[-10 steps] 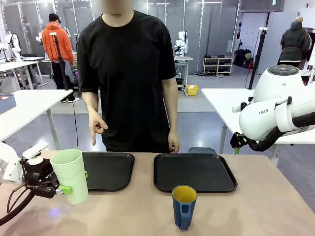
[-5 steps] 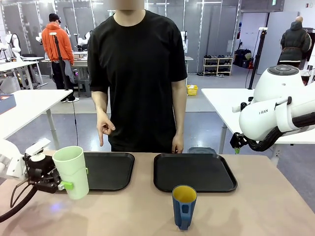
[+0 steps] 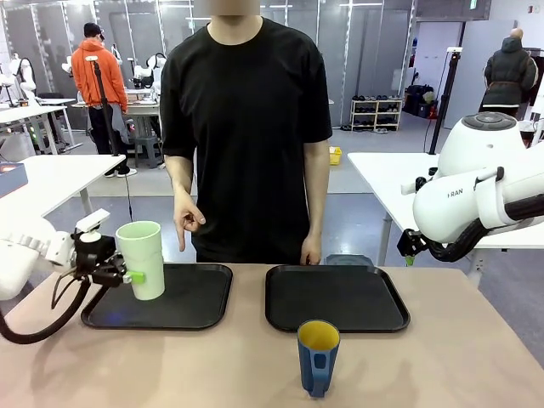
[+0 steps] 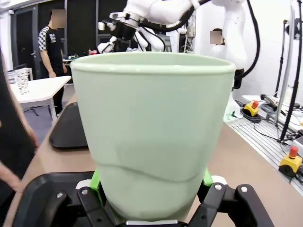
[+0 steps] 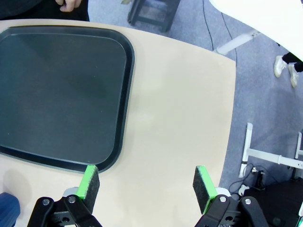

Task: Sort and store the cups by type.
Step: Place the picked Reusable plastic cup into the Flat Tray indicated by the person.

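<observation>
My left gripper (image 3: 126,275) is shut on the tall pale mint-green cup (image 3: 143,259), holding it upright and lifted over the near left part of the left black tray (image 3: 191,299). In the left wrist view the same cup (image 4: 151,127) sits between the green pads (image 4: 207,177). The shorter dark blue cup with a yellow inside (image 3: 318,355) stands on the table near the front edge, handle toward me. My right gripper (image 5: 147,182) hangs open over bare table beside the right tray (image 5: 61,90). A blue edge of that cup (image 5: 6,208) shows at the picture's corner.
The right black tray (image 3: 337,297) lies bare. A person stands at the far side, one hand (image 3: 186,222) pointing a finger down toward the left tray, the other hand (image 3: 311,252) hanging at the table's far edge. The right arm's white body (image 3: 476,191) stays off the table's right side.
My left gripper has carried the mint-green cup away from me, over the left tray. The person has stepped slightly right.
</observation>
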`<state>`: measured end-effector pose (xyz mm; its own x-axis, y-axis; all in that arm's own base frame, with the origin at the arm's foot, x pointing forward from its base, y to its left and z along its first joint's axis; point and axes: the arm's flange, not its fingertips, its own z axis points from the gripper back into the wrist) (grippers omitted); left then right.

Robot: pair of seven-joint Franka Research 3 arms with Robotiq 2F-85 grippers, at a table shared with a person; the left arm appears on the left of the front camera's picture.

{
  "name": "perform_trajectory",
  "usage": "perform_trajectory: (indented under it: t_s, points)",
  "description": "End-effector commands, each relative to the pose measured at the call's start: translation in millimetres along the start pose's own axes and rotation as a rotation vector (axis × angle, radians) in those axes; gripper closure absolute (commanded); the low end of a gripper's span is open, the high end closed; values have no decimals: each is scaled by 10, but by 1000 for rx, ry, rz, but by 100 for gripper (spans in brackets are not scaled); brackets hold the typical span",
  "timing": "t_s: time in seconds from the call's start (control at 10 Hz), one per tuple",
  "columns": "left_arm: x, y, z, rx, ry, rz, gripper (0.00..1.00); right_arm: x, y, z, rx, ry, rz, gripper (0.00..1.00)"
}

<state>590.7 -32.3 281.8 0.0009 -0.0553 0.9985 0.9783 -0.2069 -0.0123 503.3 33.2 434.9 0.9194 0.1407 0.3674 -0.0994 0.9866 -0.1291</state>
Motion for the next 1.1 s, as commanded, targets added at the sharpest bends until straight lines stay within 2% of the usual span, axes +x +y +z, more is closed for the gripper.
perform_trajectory:
  t_s: [0.0,0.3,0.5,0.8,1.0]
  points:
    - [35,308,41,-3,-33,9,16,12,-5,5,-2,-2,-1,0]
    - [78,423,63,-37,-7,-65,16,12,-5,5,-2,-2,-1,0]
    - [60,430,71,-23,-23,-66,16,12,-5,5,-2,-2,-1,0]
    - [-153,488,94,-16,8,-66,16,12,-5,5,-2,-2,-1,0]
    - [-307,527,110,-19,-10,-80,16,12,-5,5,-2,-2,-1,0]
